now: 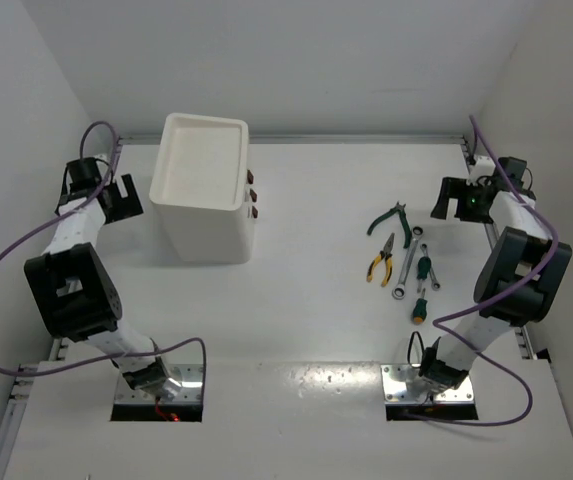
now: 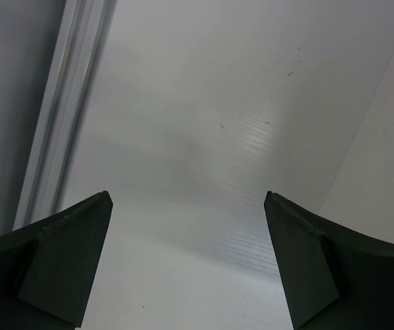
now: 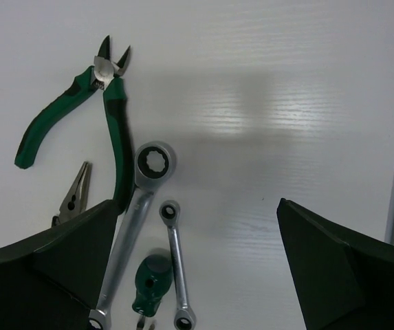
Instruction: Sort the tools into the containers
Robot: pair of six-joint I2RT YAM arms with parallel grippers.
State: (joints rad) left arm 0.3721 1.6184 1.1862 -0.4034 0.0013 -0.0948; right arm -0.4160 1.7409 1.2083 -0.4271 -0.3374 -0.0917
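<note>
White desk point(image 1: 316, 200) carries everything. On its far-left part stands the white plastic cabinet point(image 1: 201, 228), upright, w/ a shallow rimmed tray top point(image 1: 209, 121) and drawers shut, small dark red handles point(image 1: 253, 195) showing on the side facing the tools.

Left arm point(image 1: 71, 290) is folded back at the left edge. Its end effector point(image 1: 118, 197) hangs just beside the cabinet's left wall, not touching. Wrist view: fingers point(image 2: 59, 265) wide apart, nothing btwn them, only bare desk below.

Right arm point(image 1: 516, 270) is folded at the right edge. Its end effector point(image 1: 448, 200) sits near the tool cluster, on its far-right side. Fingers point(image 3: 334, 268) spread apart, gripping nothing.

All tools lie flat on the right half of the desk, well apart from the cabinet:
- green-handled pliers point(image 3: 107, 103), furthest back, jaws slightly parted
- yellow-and-black-handled pliers point(image 1: 381, 262), just nearer than those
- long silver wrench point(image 3: 131, 234), ring end touching a green pliers handle
- short silver wrench point(image 3: 176, 268), just beside it
- 2 green-handled screwdrivers, one point(image 1: 424, 268) alongside the wrenches, the other point(image 1: 419, 308) nearest the arm bases
</note>
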